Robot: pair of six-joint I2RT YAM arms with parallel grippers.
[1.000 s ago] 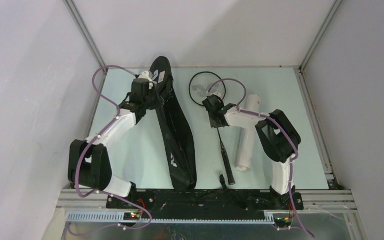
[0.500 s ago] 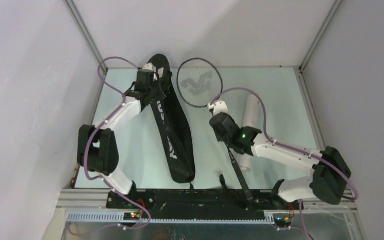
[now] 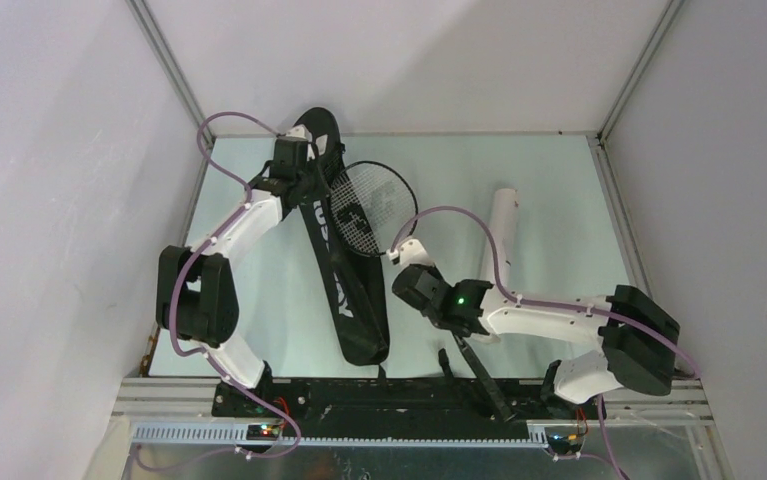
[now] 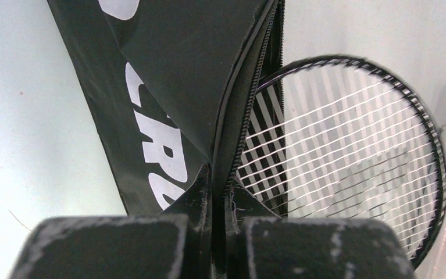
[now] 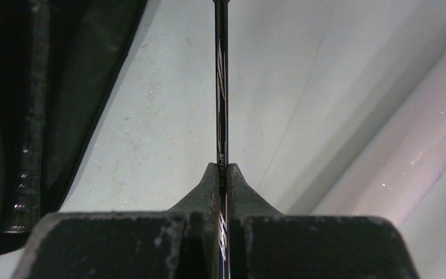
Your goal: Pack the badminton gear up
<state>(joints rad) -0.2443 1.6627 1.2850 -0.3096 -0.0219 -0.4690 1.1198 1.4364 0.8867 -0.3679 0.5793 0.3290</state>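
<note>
The black racket bag [image 3: 344,270] with white lettering lies lengthwise left of centre. My left gripper [image 3: 304,178] is shut on the bag's zipper edge [image 4: 232,157] near its far end, holding the flap up. My right gripper [image 3: 406,272] is shut on the thin shaft [image 5: 221,104] of a black racket. The racket's head [image 3: 364,208] lies partly in the bag's opening, as the left wrist view shows [image 4: 348,151]. Its handle [image 3: 484,375] points to the near edge. The long white tube [image 3: 499,235] lies to the right. No shuttlecock shows.
A second dark handle end [image 3: 444,360] lies by the near edge next to the bag. White walls enclose the table on three sides. The black mounting rail [image 3: 379,395] runs along the near edge.
My right gripper has swung the racket left and nearer, so its head went from the far middle to the bag's opening. My left gripper stays at the bag's far end.
</note>
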